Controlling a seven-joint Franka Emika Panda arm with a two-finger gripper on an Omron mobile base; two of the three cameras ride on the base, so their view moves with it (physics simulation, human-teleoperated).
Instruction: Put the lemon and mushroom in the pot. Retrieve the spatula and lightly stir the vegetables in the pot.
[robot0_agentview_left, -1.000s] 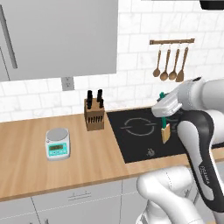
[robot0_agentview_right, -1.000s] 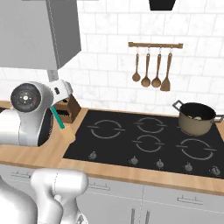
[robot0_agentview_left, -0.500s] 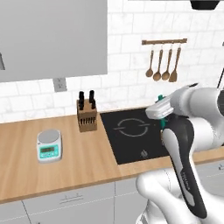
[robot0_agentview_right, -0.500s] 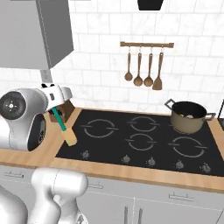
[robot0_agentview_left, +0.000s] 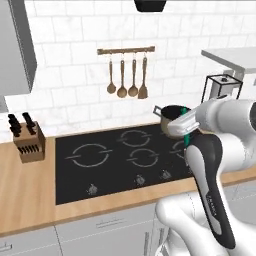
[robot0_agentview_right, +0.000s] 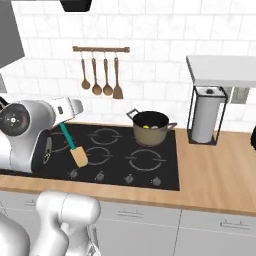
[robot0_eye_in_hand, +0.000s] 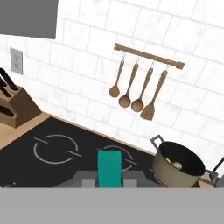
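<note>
My gripper is shut on the spatula, which hangs down over the left part of the hob, teal handle up and tan-orange blade low. In the hand view its teal handle stands between my fingers. The tan-brown pot sits on the back right burner, to the right of the spatula and apart from it. Inside the pot lie the yellow lemon and a pale mushroom. In the left base view my gripper is in front of the pot and hides part of it.
A black hob is set in the wooden counter. A rail with brown wooden utensils hangs on the tiled wall. A knife block stands left of the hob. A paper-towel holder stands right of it under a shelf.
The whole scene has slid left in both base views: the base has driven right, bringing the pot closer. The spatula stays in my shut gripper.
</note>
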